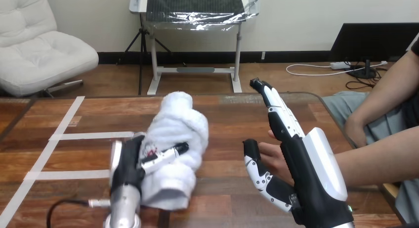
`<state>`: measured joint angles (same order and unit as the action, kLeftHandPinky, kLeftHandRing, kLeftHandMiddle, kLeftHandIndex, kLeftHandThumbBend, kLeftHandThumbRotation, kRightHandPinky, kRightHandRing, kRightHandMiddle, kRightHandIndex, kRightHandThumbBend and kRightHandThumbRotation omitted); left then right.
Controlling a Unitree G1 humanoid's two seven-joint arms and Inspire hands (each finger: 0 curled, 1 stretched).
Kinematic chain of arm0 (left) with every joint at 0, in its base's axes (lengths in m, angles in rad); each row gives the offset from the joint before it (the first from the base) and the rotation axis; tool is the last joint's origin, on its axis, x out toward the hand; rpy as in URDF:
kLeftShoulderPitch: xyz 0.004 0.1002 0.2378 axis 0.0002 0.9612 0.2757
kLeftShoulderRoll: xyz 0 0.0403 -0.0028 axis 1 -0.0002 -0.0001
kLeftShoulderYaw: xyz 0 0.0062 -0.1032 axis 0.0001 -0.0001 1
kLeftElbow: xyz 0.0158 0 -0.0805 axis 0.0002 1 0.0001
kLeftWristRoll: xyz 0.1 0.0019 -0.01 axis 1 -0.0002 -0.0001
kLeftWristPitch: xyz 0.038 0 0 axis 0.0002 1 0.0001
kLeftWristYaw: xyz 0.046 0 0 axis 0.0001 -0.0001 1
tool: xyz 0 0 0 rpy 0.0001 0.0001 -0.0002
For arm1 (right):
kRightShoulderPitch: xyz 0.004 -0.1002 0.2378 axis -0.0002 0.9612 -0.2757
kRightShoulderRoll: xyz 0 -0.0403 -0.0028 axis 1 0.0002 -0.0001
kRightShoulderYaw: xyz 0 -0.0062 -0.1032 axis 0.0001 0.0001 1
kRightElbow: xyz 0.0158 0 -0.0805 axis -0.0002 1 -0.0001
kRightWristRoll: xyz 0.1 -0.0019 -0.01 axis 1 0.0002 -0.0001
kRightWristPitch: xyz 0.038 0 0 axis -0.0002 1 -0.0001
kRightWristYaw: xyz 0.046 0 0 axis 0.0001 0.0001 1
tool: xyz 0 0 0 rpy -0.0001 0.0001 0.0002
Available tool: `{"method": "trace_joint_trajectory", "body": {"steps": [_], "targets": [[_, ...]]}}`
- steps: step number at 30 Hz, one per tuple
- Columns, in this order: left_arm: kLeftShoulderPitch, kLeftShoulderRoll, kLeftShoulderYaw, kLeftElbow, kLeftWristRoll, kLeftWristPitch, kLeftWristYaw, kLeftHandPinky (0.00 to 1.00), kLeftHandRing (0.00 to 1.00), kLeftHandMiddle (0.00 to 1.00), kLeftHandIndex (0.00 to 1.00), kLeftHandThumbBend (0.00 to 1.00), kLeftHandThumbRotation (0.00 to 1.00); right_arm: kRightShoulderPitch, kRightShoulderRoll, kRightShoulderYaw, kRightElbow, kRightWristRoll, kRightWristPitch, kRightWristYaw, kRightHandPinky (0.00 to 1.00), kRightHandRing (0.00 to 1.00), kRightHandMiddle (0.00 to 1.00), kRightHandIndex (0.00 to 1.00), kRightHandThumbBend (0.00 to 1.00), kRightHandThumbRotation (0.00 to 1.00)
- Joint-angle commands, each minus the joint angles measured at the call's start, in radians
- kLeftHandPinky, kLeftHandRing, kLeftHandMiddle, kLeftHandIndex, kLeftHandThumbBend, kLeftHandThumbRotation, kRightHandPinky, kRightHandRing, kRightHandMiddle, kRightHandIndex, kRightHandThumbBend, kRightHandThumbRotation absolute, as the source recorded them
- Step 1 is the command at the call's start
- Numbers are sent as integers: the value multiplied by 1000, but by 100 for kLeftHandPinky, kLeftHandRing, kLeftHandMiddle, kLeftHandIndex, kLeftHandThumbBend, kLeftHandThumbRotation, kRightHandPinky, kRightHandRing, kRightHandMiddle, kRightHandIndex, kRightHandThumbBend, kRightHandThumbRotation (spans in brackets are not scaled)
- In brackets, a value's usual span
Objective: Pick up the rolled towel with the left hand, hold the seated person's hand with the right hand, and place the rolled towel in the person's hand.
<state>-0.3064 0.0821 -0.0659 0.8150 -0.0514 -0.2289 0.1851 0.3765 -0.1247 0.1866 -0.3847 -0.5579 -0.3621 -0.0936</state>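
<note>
A white rolled towel point(179, 131) is lifted a little above the wooden table point(237, 114), left of centre, and tilts up and away from me. My left hand point(132, 164) is shut on its lower part, with one finger lying across the front of the roll. My right hand point(309, 173) is open at the right, its fingers point(276, 109) stretched straight forward and its thumb point(257, 169) spread to the left. The person's hand point(273, 156) lies low over the table between that thumb and my palm, mostly hidden by my hand. I cannot tell whether the two touch.
The person's forearm point(375, 161) reaches in from the right edge. Their other hand point(355, 131) rests by their lap beyond the table's right corner. White tape lines point(64, 136) mark the table's left part.
</note>
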Motion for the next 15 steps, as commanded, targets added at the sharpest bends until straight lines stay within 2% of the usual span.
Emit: {"method": "trace_joint_trajectory", "body": {"steps": [1, 4, 7, 15], "targets": [[45, -160, 119, -273, -331, -136, -274, 26, 33, 38, 47, 81, 11, -68, 10, -9, -25, -8, -8, -26, 100, 100, 100, 97, 2, 0], [62, -172, 116, -304, -366, -124, -310, 25, 32, 38, 46, 82, 11, -70, 11, -10, -23, -5, -11, -28, 100, 100, 100, 97, 3, 0], [76, -189, 120, -331, -421, -110, -368, 25, 32, 37, 46, 81, 10, -70, 10, -12, -22, -4, -13, -28, 100, 100, 100, 97, 4, 0], [100, -216, 121, -375, -485, -82, -443, 25, 32, 37, 46, 81, 9, -77, 4, -24, -14, 7, -21, -30, 100, 100, 100, 98, 8, 0]]}}
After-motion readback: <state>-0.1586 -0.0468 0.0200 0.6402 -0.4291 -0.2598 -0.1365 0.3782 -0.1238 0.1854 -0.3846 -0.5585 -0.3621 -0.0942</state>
